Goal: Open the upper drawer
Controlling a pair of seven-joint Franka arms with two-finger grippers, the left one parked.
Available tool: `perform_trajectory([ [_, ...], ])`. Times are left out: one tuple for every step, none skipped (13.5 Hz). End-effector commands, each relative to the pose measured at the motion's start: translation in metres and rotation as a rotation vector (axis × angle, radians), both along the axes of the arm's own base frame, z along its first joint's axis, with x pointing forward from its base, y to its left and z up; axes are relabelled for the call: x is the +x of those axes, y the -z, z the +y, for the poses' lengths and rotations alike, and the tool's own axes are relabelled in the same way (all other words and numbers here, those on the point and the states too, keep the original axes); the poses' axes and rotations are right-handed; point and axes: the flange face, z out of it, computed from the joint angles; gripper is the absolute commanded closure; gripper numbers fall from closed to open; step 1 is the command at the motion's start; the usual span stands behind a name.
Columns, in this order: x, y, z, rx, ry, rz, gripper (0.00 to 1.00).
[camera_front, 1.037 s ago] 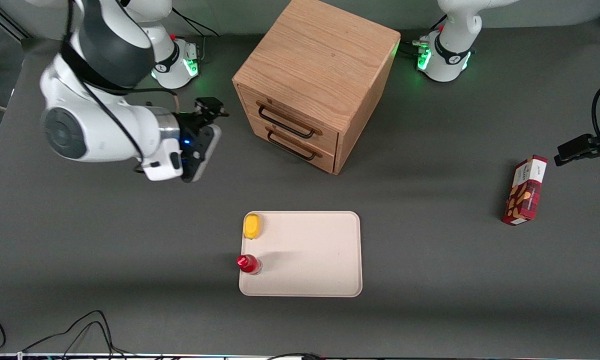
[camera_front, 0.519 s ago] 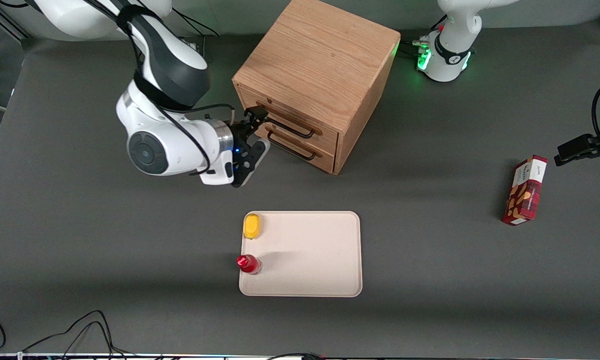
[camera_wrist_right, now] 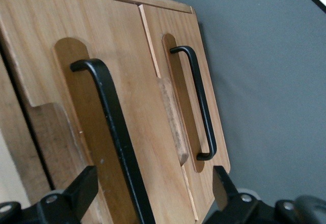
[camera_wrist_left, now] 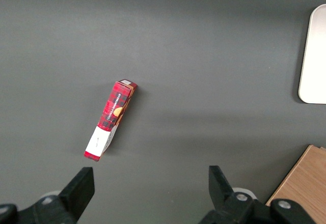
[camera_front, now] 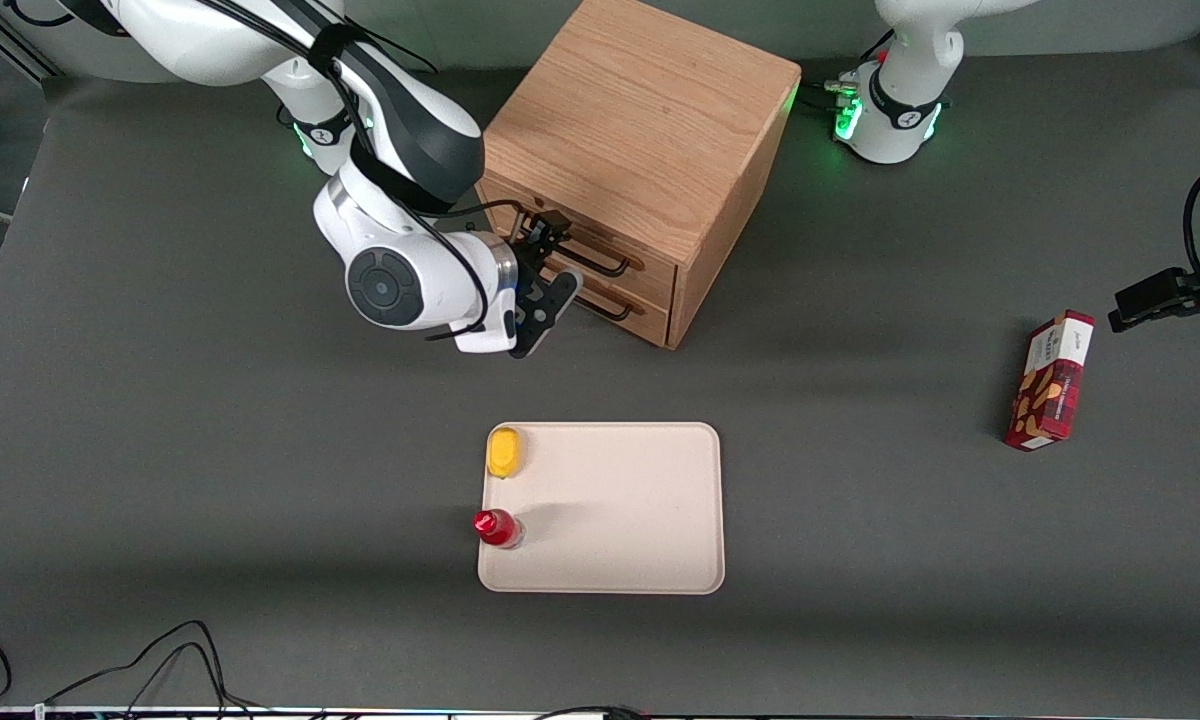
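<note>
The light oak cabinet (camera_front: 640, 120) stands at the back middle of the table, both drawers shut. The upper drawer (camera_front: 655, 275) has a thin black wire handle (camera_front: 600, 262); the look-alike bottom drawer (camera_front: 650, 318) lies just below it. My right gripper (camera_front: 552, 258) is right in front of the upper drawer, at the working arm's end of its handle. In the right wrist view the gripper (camera_wrist_right: 150, 198) is open, its fingers (camera_wrist_right: 76, 193) wide apart, and the upper drawer's handle (camera_wrist_right: 114, 127) runs between them. The bottom handle (camera_wrist_right: 201, 102) lies just outside the fingers.
A beige tray (camera_front: 620, 500) lies nearer the front camera than the cabinet, with a yellow object (camera_front: 504, 452) and a red bottle (camera_front: 495, 527) at its edge. A red box (camera_front: 1050, 380) lies toward the parked arm's end, also in the left wrist view (camera_wrist_left: 111, 119).
My right arm has swung from the working arm's end of the table to the cabinet. The gripper now stands at the upper drawer's handle. The drawers have not moved.
</note>
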Motion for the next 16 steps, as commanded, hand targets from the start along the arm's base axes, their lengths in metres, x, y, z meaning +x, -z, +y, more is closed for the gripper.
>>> perform_trajectory([
  [-0.005, 0.005, 0.002, -0.018, 0.019, -0.022, 0.00],
  [-0.008, 0.009, 0.005, -0.019, 0.014, -0.030, 0.00],
  [-0.008, 0.013, 0.005, -0.026, 0.012, -0.037, 0.00],
  [-0.008, 0.016, 0.005, -0.026, 0.015, -0.042, 0.00],
  [-0.008, 0.019, 0.005, -0.025, 0.018, -0.046, 0.00],
  [-0.008, 0.021, 0.005, -0.023, 0.023, -0.050, 0.00],
  [-0.007, 0.025, 0.005, -0.022, 0.025, -0.050, 0.00],
  [-0.005, 0.028, 0.005, -0.026, 0.024, -0.056, 0.00],
  [-0.001, 0.035, 0.005, -0.030, 0.022, -0.064, 0.00],
  [0.003, 0.039, 0.003, -0.026, 0.027, -0.064, 0.00],
  [0.011, 0.039, 0.002, -0.016, 0.036, -0.066, 0.00],
  [0.019, 0.037, 0.000, -0.007, 0.047, -0.069, 0.00],
  [0.026, 0.038, -0.004, -0.002, 0.057, -0.071, 0.00],
  [0.033, 0.035, -0.007, 0.002, 0.065, -0.079, 0.00],
  [0.041, 0.034, -0.012, 0.008, 0.077, -0.080, 0.00],
  [0.047, 0.033, -0.016, -0.001, 0.068, -0.092, 0.00],
])
